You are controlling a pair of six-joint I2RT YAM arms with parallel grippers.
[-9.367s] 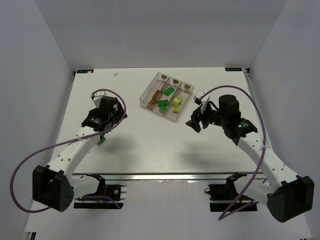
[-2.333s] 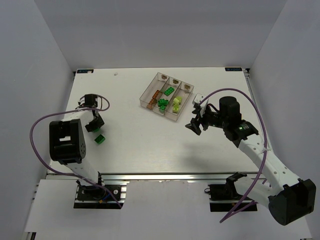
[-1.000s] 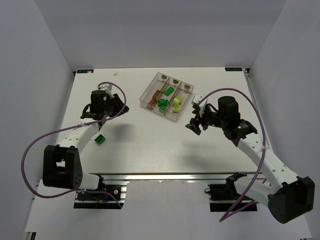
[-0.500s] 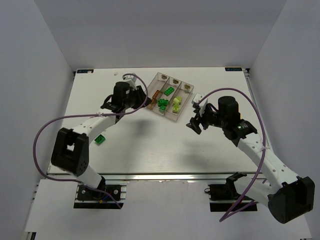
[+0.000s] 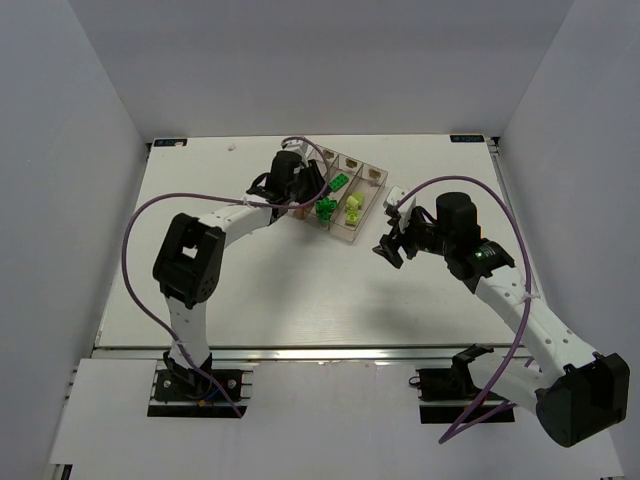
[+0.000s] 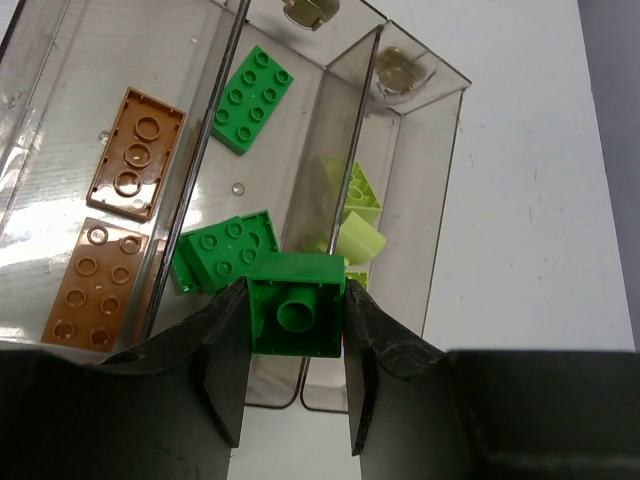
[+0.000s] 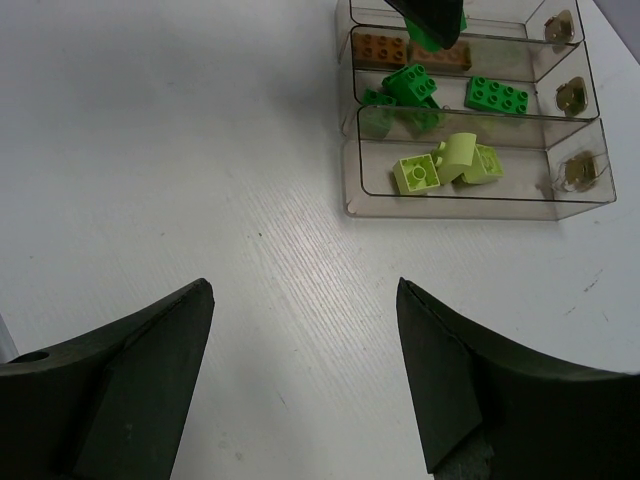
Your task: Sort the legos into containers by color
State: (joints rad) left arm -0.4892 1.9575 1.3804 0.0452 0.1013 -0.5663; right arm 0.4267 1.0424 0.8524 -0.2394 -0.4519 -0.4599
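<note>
My left gripper is shut on a bright green lego, held underside towards the camera above the near end of the containers. The left bin holds two orange-brown plates. Green legos lie in the middle bin, and pale yellow-green ones in the right bin. My right gripper hangs open over bare table just right of the containers, with nothing between its fingers.
The tray stands at the table's back middle. My left arm stretches across the table's left half to reach it. In the right wrist view the left gripper's tip and its green lego show above the tray's far bin.
My left arm has swung right from the table's left side to the tray, after closing on the lego. The right arm has not moved.
</note>
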